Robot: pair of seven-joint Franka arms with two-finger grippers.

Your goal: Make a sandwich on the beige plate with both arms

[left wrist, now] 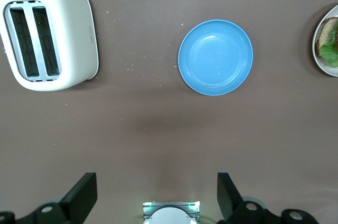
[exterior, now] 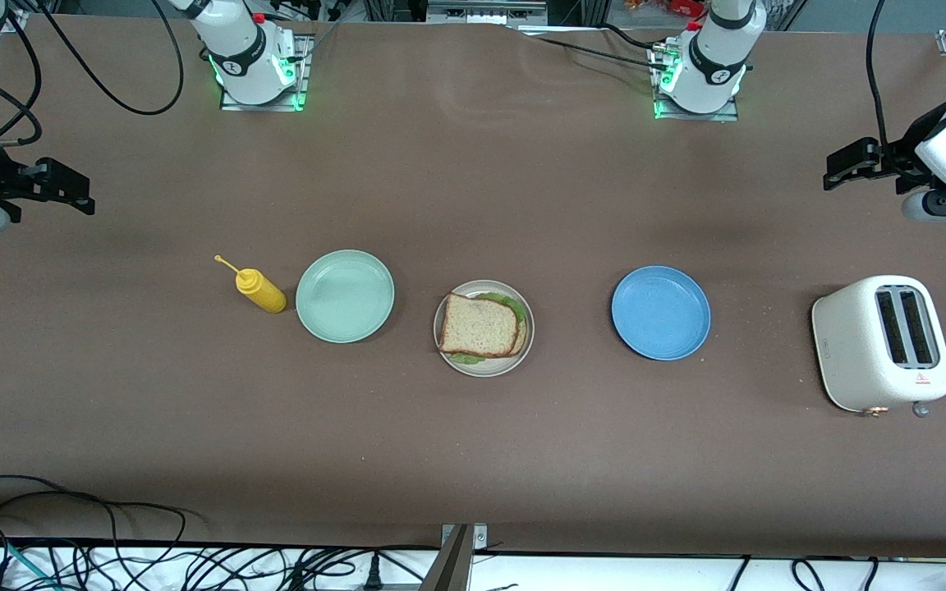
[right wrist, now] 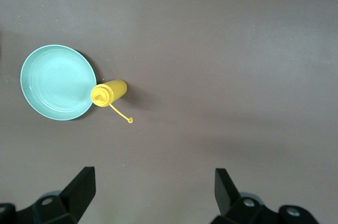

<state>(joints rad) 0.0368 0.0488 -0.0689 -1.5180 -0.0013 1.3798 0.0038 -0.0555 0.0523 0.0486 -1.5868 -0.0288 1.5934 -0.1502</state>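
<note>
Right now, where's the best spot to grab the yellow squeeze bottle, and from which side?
Grip the yellow squeeze bottle across its round body, coming from above. It stands close beside the mint plate, so set the claw fingers clear of that rim. Avoid the thin nozzle and its dangling cap: too slim to hold.

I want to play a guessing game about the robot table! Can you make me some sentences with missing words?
1. The sandwich sits on the ____ plate.
2. The yellow squeeze bottle stands beside the ____ plate.
3. The blue plate lies between the sandwich and the white ____.
4. The left gripper and the right gripper are both ____ and hold nothing.

Missing words: beige; mint-green; toaster; open
</note>
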